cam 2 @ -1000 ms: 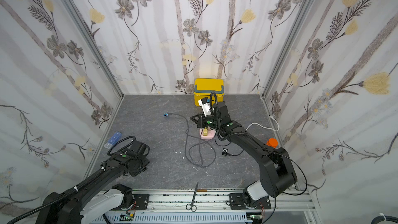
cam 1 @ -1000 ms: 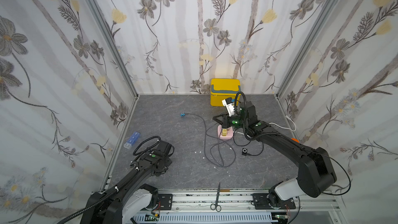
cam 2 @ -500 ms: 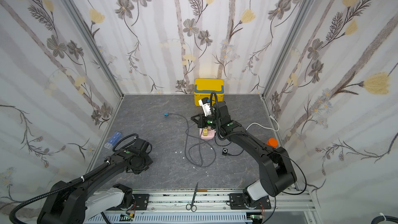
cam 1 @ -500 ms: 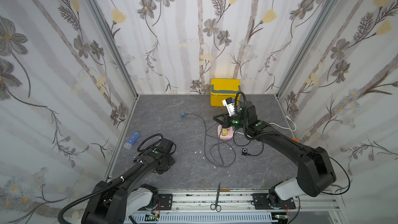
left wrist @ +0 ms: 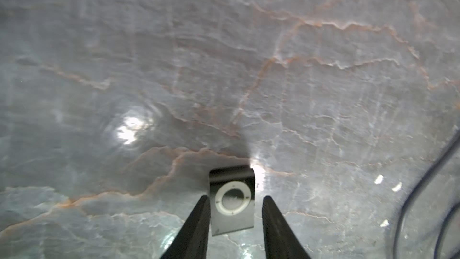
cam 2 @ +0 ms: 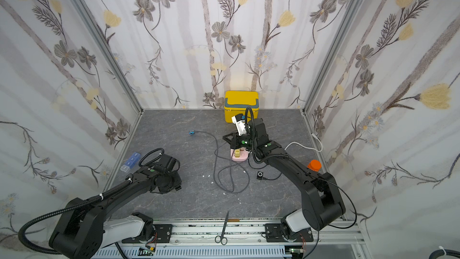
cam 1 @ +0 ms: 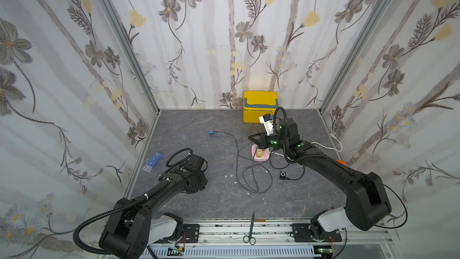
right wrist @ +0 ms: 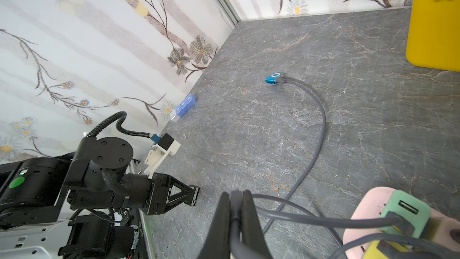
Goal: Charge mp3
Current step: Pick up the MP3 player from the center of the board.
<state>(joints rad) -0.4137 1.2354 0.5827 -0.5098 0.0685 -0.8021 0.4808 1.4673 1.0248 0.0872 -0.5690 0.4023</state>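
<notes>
A dark grey mp3 (left wrist: 231, 218) with a white control ring lies on the stone table between my left gripper (left wrist: 236, 197) fingers. One finger touches its edge, the other stands a small gap away, so the jaws are open around it. My left arm hides this mp3 in both top views. My right gripper (right wrist: 236, 194) is shut on the end of a grey cable (right wrist: 321, 120), just above the pink power strip (cam 1: 261, 156). Another grey cable runs to a blue mp3 (right wrist: 273, 77). A black mp3 (cam 1: 282, 175) on a thin black lead lies right of the cable loops.
A green adapter (right wrist: 403, 213) and a yellow one (right wrist: 378, 247) sit in the power strip. A yellow box (cam 1: 260, 107) stands at the back wall. A blue pill organizer (cam 1: 153, 161) lies by the left wall. Scissors (cam 1: 251, 227) rest on the front rail.
My left arm has shifted a little to the right and its jaws have narrowed around the grey mp3. The right arm and its cable have not moved.
</notes>
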